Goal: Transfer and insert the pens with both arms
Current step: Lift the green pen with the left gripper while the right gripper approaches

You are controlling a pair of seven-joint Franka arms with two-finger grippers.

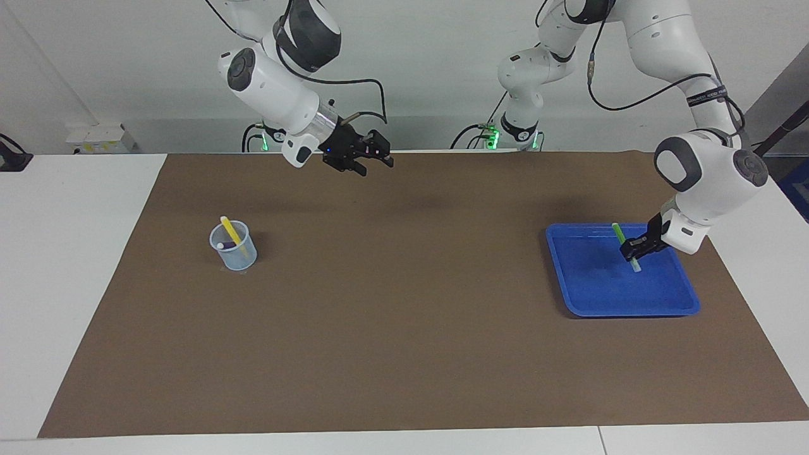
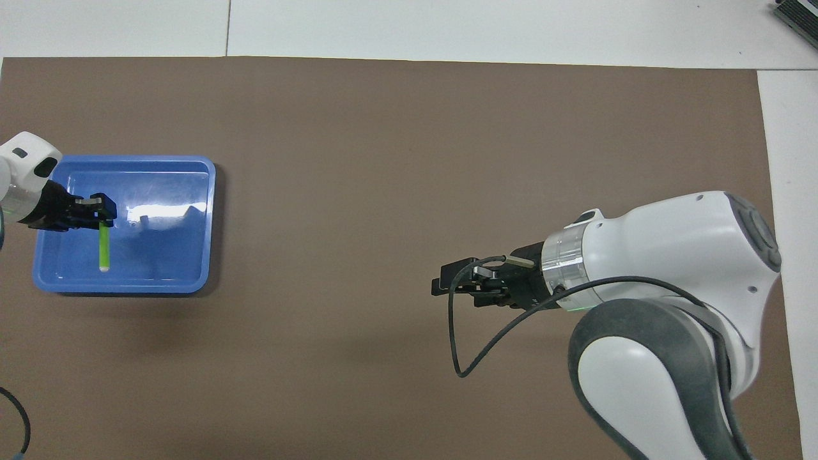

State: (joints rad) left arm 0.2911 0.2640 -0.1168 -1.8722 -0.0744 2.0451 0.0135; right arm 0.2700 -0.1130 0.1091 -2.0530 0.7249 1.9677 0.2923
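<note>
A green pen (image 1: 617,232) (image 2: 103,246) hangs tilted over the blue tray (image 1: 632,304) (image 2: 182,191), its pale cap end lowest. My left gripper (image 1: 632,249) (image 2: 101,212) is shut on it near its middle. The yellow pen (image 1: 228,230) and the purple pen (image 1: 222,245) stand in a clear cup (image 1: 235,253) toward the right arm's end of the table. The right arm hides the cup in the overhead view. My right gripper (image 1: 370,160) (image 2: 442,285) is up in the air over the brown mat's middle part near the robots, open and holding nothing.
A brown mat (image 1: 404,328) covers most of the white table (image 1: 76,253). A loose black cable (image 2: 460,345) loops from the right wrist. The tray holds nothing but the pen over it.
</note>
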